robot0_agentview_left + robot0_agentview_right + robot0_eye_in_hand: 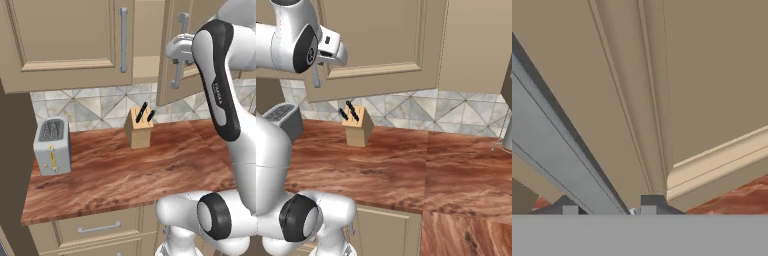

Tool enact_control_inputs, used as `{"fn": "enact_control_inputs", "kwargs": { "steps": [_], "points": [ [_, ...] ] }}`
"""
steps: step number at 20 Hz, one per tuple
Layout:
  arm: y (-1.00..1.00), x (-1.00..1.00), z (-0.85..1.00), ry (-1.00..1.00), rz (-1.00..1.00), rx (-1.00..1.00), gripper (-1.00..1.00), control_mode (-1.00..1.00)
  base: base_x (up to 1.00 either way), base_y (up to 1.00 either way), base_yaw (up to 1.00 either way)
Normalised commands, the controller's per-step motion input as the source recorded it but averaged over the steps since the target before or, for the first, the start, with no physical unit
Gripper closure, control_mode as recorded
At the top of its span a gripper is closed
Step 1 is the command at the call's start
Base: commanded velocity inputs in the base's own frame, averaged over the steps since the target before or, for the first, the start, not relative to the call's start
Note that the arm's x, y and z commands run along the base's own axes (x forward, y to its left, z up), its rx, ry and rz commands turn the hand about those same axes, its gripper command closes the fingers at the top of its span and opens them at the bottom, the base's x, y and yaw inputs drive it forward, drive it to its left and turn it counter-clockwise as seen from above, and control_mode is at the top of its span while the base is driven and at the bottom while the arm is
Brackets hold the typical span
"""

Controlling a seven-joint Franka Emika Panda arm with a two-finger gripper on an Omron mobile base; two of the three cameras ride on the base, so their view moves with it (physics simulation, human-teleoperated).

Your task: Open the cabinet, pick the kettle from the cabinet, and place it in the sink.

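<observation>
The cabinet (70,35) hangs above the counter. Its left door is shut, with a grey bar handle (123,39). Its right door (381,40) stands partly swung out. My gripper (176,62) is at that door's vertical handle (557,150), high above the counter. In the hand view the bar runs between my two fingertips (649,202); the left tip lies against it and a small gap shows on the right, so the jaws are open around it. In the gap between the doors only beige interior shows. The kettle is hidden and the sink is out of view.
A grey toaster (52,145) stands at the left of the wooden counter (150,175), and a knife block (139,127) sits near the tiled wall. Drawer fronts (97,227) lie below the counter's edge. A dark thing (507,82) shows at the right edge.
</observation>
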Motion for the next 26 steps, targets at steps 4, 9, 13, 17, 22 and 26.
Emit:
{"fn": "enact_control_inputs", "kwargs": {
  "steps": [4, 9, 13, 17, 22, 26],
  "points": [
    [-0.16, -0.19, 0.0, 0.09, 0.02, 0.0, -1.0, -1.0, 0.0, 0.0, 0.0],
    [-0.16, -0.28, 0.0, 0.05, 0.02, 0.0, -1.0, -1.0, 0.0, 0.0, 0.0],
    [-0.1, -0.25, 0.0, 0.01, 0.05, 0.0, -1.0, -1.0, 0.0, 0.0, 0.0],
    [0.0, -0.27, 0.02, 0.0, 0.11, 0.03, -1.0, -1.0, 0.0, 0.0, 0.0],
    [0.01, -0.53, 0.0, 0.0, 0.1, 0.02, -1.0, -1.0, 0.0, 0.0, 0.0],
    [0.16, -0.64, 0.0, -0.01, 0.09, 0.0, -1.0, -1.0, 0.0, 0.0, 0.0]
  ]
}}
